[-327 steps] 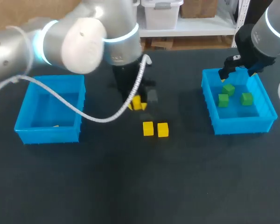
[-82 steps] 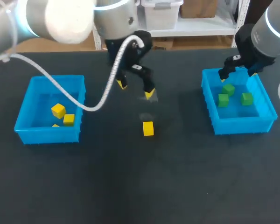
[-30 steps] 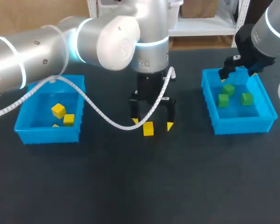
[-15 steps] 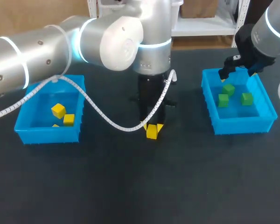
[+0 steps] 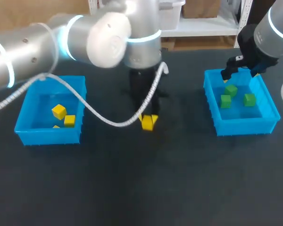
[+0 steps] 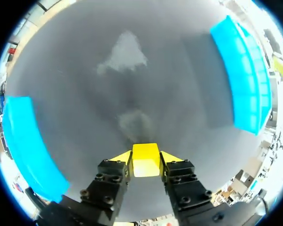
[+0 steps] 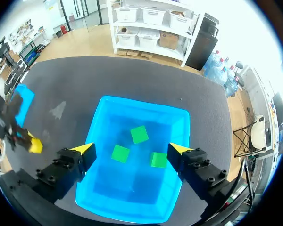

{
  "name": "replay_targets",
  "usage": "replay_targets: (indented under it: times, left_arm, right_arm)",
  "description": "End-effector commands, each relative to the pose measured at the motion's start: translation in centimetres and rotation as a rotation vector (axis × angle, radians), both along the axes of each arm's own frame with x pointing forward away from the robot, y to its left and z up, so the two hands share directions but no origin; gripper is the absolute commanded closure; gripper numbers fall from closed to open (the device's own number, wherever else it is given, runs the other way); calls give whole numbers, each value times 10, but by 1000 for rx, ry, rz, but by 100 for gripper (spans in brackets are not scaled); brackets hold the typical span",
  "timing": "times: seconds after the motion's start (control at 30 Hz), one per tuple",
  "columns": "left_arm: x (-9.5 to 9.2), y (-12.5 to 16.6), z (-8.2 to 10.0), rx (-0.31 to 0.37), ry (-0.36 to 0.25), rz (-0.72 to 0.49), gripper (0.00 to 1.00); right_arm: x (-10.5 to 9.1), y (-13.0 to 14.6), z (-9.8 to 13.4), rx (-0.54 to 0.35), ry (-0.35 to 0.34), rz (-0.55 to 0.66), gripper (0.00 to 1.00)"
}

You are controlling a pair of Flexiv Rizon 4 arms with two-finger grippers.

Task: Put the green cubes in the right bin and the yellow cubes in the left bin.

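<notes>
Left wrist view: left claw [image 6: 145,157] pinches yellow cube [image 6: 145,164].

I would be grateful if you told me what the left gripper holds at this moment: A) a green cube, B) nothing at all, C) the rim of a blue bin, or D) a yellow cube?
D: in the left wrist view the left gripper is closed on a yellow cube, touching it from both sides.

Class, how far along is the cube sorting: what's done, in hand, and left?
Done: three green cubes lie in the right bin, at least two yellow cubes in the left bin. In hand: the left gripper is shut on another yellow cube. Left: dropping it in the left bin.
</notes>
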State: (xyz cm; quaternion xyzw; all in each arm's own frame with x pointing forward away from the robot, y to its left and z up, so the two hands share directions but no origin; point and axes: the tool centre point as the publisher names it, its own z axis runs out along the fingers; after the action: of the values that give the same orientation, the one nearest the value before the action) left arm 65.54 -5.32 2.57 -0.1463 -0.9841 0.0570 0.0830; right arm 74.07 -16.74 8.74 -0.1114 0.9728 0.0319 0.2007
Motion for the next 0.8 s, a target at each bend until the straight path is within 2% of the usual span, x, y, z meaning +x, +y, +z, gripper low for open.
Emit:
replay_targets:
  times: [0.03, 0.3, 0.47, 0.63, 0.8]
  left_arm:
    - [2, 35, 33, -58, -92, 26, 100]
    - [27, 86, 82, -119, -228, 96, 100]
    - [32, 125, 105, -134, -301, 162, 100]
    - [30, 172, 118, -123, -353, 249, 100]
    - [19, 217, 120, -107, -378, 334, 100]
  right_arm:
    - [-2, 0, 0, -1, -7, -3, 0]
    - [-2, 0, 0, -1, -7, -3, 0]
    - [-2, 0, 0, -1, -7, -3, 0]
    - [-2, 0, 0, -1, -7, -3, 0]
    - [-2, 0, 0, -1, -7, -3, 0]
